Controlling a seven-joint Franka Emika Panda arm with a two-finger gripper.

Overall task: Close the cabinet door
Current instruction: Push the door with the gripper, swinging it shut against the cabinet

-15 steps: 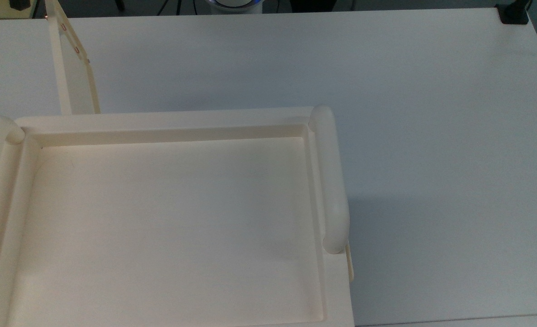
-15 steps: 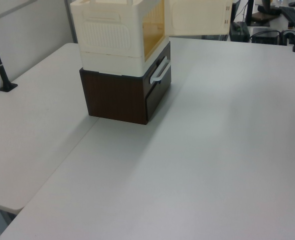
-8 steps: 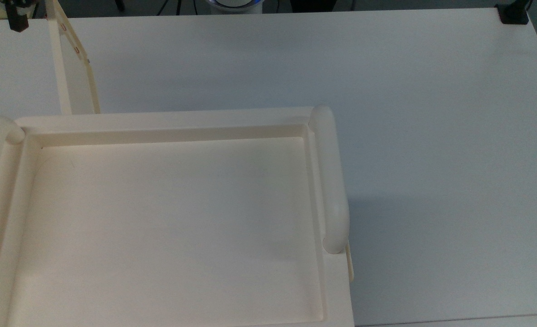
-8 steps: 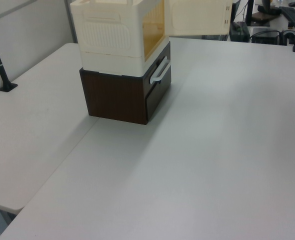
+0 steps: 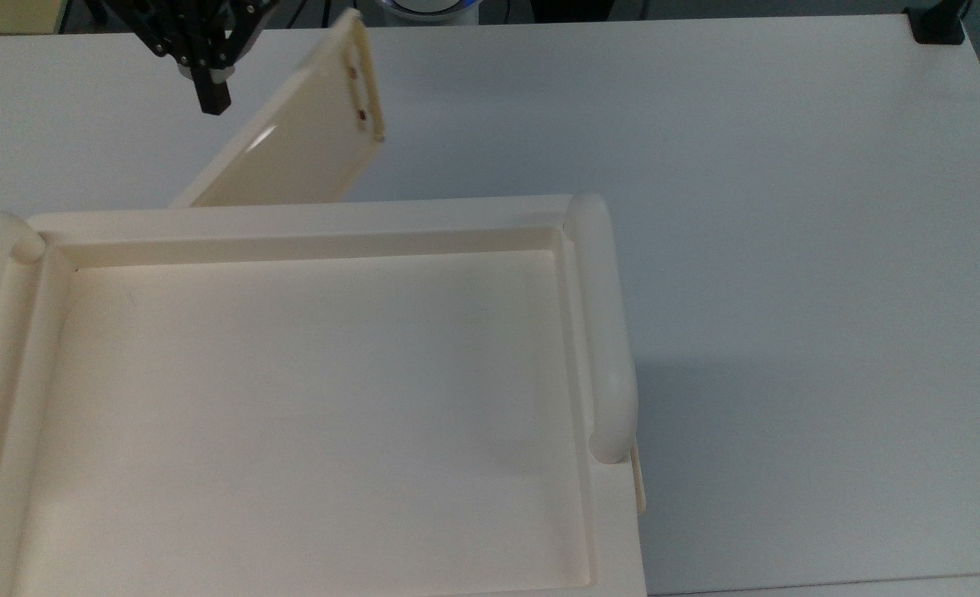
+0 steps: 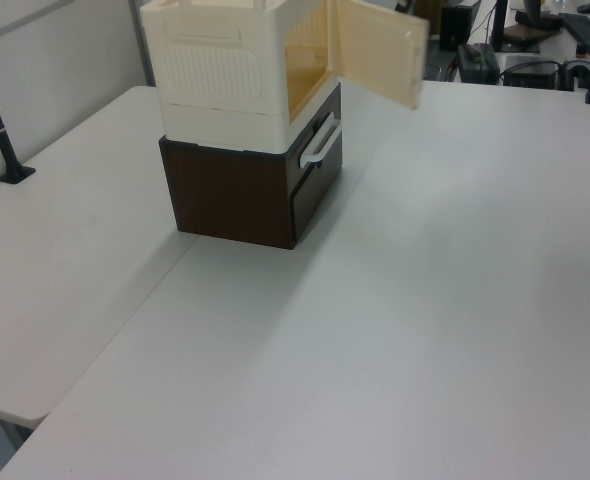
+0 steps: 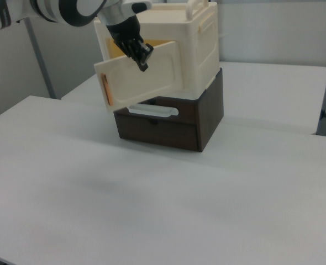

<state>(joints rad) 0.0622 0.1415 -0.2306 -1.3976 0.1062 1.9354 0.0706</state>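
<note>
So the cabinet door (image 5: 308,149) is hanging about half open, hinged on the cream cabinet (image 7: 199,47) that's stacked on a dark brown drawer unit (image 7: 174,124) sitting on the white table (image 5: 705,166). In the right view the panel swings out toward the right view's left, with its free edge and slim handle (image 7: 106,88) at the far end from the hinge. The gripper (image 7: 141,55) sits just off the outer face of the door, roughly mid-panel near the top edge, and it looks like it's still a little short of touching it. In the top view the black fingertips (image 5: 212,95) are on the top view's left of the panel, so the door lies between the fingers and the cabinet opening. The fingers look pressed together into one narrow tip, not wrapped around anything, more like a poking stick than a grab. The door's long axis runs from hinge out to handle, and I'd guess the push has to go square across that, into the face and toward the opening. Contact nearer the handle end would give more leverage; this close to the middle it could slide along the smooth panel.
</note>
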